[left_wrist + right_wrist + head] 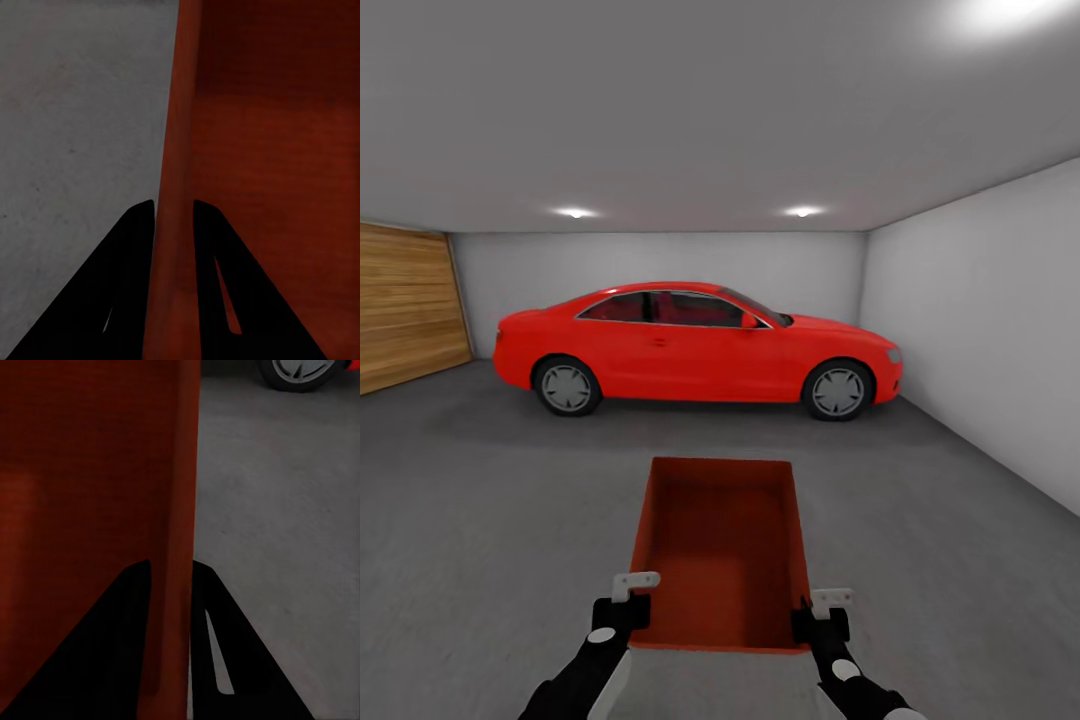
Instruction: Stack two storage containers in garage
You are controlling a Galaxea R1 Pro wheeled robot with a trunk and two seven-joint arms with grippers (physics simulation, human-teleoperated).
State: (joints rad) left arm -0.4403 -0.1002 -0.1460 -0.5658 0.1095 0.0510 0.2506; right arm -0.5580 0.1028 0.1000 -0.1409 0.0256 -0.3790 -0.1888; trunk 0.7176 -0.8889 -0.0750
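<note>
A red-orange storage container with no lid hangs in front of me over the garage floor, held by both arms. My left gripper is shut on its left wall near the corner closest to me. In the left wrist view the two black fingers straddle that wall. My right gripper is shut on the right wall. In the right wrist view its fingers clamp that wall, one inside the bin and one outside.
A red car is parked side-on across the far end of the garage; its wheel also appears in the right wrist view. A wooden door lines the left wall and a plain white wall runs along the right.
</note>
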